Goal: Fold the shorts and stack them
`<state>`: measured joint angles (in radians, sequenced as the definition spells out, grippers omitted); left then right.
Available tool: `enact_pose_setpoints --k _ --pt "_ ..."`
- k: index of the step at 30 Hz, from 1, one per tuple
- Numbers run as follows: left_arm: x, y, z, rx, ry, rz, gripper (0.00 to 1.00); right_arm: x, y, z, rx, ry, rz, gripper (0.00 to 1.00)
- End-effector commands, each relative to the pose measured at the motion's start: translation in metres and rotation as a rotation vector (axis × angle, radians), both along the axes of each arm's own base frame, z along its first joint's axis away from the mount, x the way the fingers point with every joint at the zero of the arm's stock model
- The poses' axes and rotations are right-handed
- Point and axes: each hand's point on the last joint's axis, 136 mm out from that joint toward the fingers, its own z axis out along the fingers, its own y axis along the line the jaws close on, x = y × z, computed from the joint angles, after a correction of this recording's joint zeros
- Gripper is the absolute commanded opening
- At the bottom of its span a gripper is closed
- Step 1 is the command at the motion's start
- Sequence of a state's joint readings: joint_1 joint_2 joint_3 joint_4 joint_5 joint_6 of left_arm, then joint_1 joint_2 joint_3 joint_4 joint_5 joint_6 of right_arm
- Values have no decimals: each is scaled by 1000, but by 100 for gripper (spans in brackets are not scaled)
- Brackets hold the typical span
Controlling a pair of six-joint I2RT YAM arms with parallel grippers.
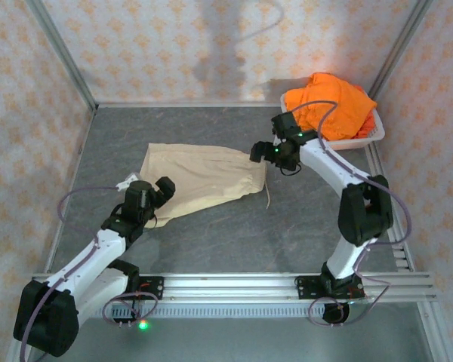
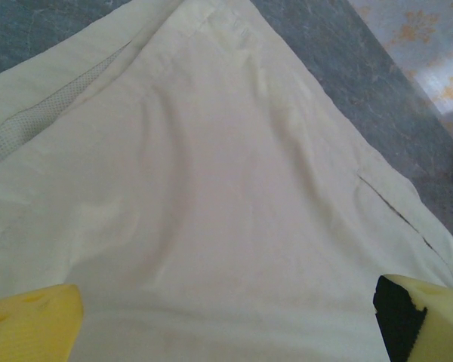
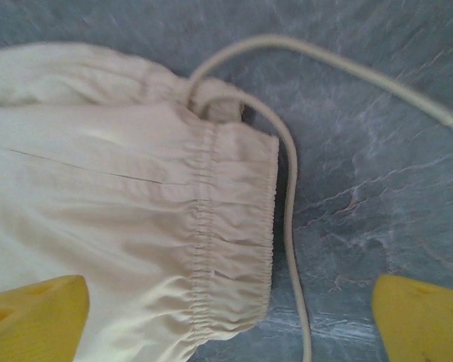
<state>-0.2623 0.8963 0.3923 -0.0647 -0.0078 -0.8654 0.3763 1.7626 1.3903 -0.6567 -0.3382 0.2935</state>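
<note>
Trouble is likeliest at the waistband end, so watch there first. Your pale beige-tan cloth shorts lie spread flat on the grey stone-patterned table, in the middle of the overhead view, with the waist toward the right. The right gripper hangs over the gathered elastic waistband with its jaws spread wide and nothing between them. The pale drawstring cord loops out past the band onto bare table, right inside that spread.

If you close here, I judge you could catch the cord alone, or the cord plus only the top layer. Lifting would then drag the shorts by the string or peel the layers apart, and the fold would come out crooked.

The left gripper sits over the lower left end of the cloth, its jaws likewise wide apart and empty. It faces open fabric rather than an edge, so a pinch there may bunch the cloth instead of taking a clean corner. Uneven lifting between the two arms could also skew the garment.

At the upper right of the overhead view, the white plastic mesh basket holds bright orange cloth shorts, heaped above its rim. I cannot tell how many pieces make up the heap. The right arm is close by, so a careless swing might brush it and spill cloth out.
</note>
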Motion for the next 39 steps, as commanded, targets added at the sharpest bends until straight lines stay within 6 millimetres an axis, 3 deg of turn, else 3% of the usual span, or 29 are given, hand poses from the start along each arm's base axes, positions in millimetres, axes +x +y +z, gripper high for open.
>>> enact_pose_setpoints --k 1,6,16,20,26,32,39 --pt "1 0 10 20 -8 -13 100 -1 15 -27 46 91 5 91" --pt "0 1 7 25 0 -8 100 7 31 -48 116 156 -25 82" --pt "-1 2 1 27 5 1 100 5 59 -68 260 212 -47 74" --pt "-1 2 -3 27 16 1 100 3 63 -81 274 240 -54 65" --pt "-1 2 -4 26 20 1 100 3 64 -96 276 270 -74 39" --pt "-1 5 0 40 13 11 100 3 48 -99 172 262 -80 0" --pt "2 6 11 58 -5 11 100 -5 6 -59 -73 186 -34 0"
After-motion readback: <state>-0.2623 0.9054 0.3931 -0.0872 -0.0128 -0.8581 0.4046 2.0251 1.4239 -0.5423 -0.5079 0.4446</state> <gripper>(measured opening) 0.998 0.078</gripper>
